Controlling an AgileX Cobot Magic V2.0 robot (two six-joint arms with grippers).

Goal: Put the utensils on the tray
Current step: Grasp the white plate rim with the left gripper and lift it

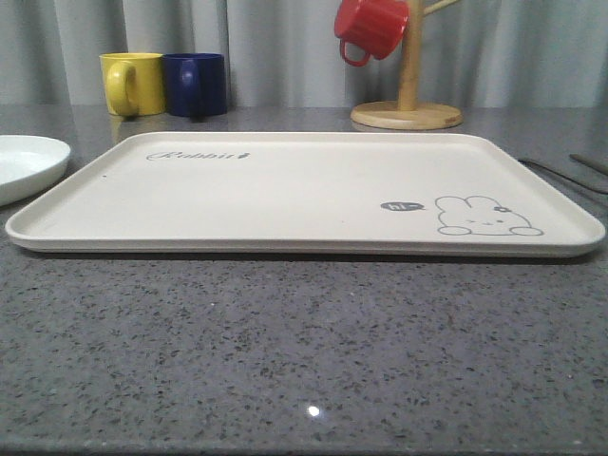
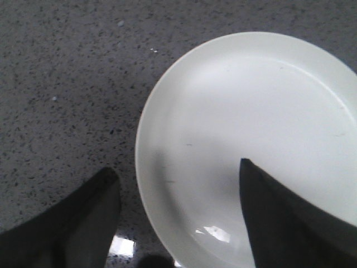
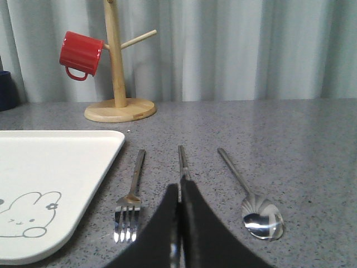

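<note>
While the tray is lying flat on the grey speckled counter, nothing is resting on it. The utensils are lying side by side on the counter just beside the tray's rabbit-drawing corner: the fork nearest the tray, the knife next, the spoon farthest from it. The right gripper is sitting low over the knife with its fingers pressed together; they are seemingly pinching the blade, though the contact is blurred. The left gripper is hanging with its fingers partly spread and holding nothing, one over the white plate and one over bare counter beside it. Beyond the tray, a red mug is hanging on a wooden mug tree, with a yellow mug and a blue mug standing touching each other.
</note>
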